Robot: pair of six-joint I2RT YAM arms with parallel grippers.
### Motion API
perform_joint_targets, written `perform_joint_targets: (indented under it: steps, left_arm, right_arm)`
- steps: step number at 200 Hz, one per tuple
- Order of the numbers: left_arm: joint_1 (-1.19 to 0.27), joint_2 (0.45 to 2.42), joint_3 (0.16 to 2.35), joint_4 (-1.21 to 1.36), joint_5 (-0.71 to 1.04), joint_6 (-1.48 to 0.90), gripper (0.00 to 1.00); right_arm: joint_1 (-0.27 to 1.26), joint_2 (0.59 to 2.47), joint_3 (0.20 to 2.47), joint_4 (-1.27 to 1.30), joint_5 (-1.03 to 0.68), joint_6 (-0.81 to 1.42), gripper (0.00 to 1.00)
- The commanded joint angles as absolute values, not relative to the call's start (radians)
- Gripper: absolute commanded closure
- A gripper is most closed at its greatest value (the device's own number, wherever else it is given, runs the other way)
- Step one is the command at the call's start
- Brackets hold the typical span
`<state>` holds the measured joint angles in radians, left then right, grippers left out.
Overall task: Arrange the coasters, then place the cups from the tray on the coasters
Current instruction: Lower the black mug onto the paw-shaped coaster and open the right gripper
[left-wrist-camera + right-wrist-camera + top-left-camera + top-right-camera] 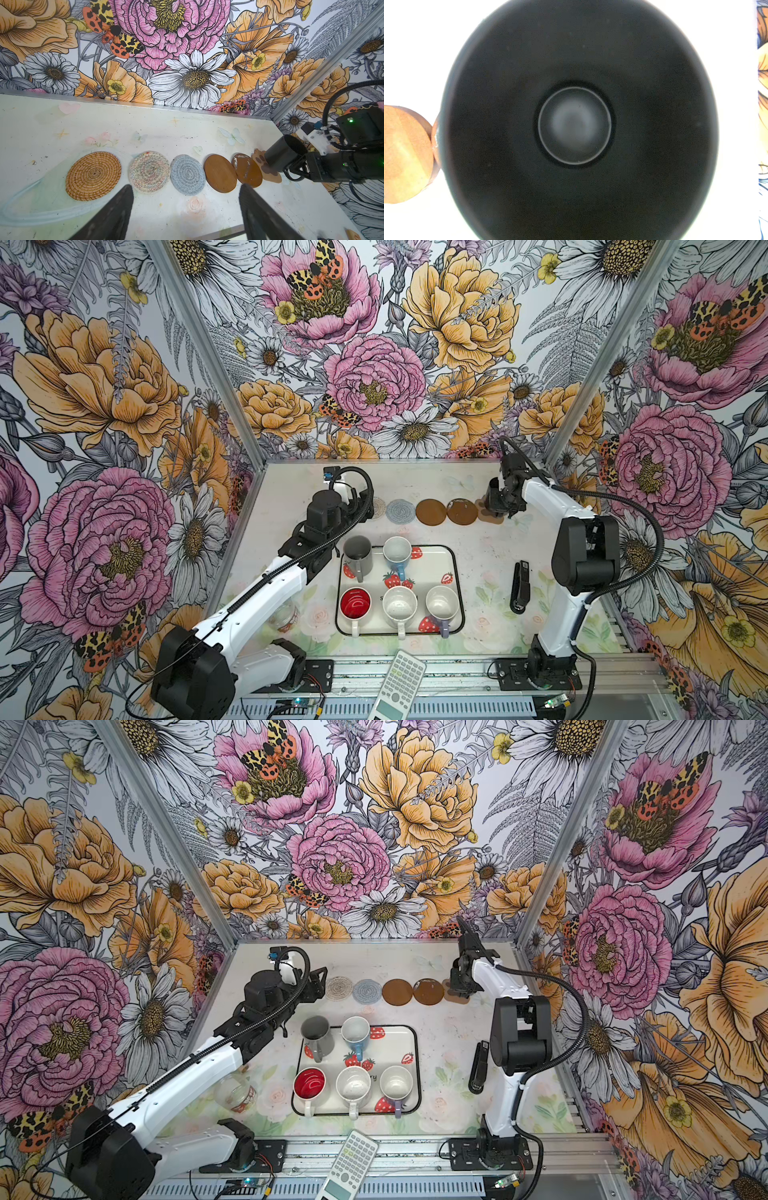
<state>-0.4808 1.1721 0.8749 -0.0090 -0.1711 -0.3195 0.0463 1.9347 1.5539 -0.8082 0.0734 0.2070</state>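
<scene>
Right gripper (291, 166) clenched on black mug (280, 152), handle side, at far-right paw coaster (262, 164); rigid, brittle, probably slick, so lower gently; left gripper (186, 187) released.

Table (478, 539): coaster row (431, 512) at back, tray (432, 560) centre, stapler (520, 587) right, jar (284, 616) left.

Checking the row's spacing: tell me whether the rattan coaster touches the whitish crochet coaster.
Apart. The left wrist view shows a strip of bare table between the rattan coaster and the whitish crochet coaster.
</scene>
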Motion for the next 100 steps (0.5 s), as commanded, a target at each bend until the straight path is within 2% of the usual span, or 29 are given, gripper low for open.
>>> perform_joint_targets:
  steps: [1,100]
  left_arm:
    - [-0.471,1.179,0.871,0.016,-0.155,-0.339,0.19]
    - [-0.468,1.184,0.872,0.015,-0.154,-0.338,0.19]
  right_arm:
    - [0.047,1.943,1.608,-0.749,0.066,0.190,1.00]
    - [0.048,1.971,1.599,-0.747,0.071,0.187,1.00]
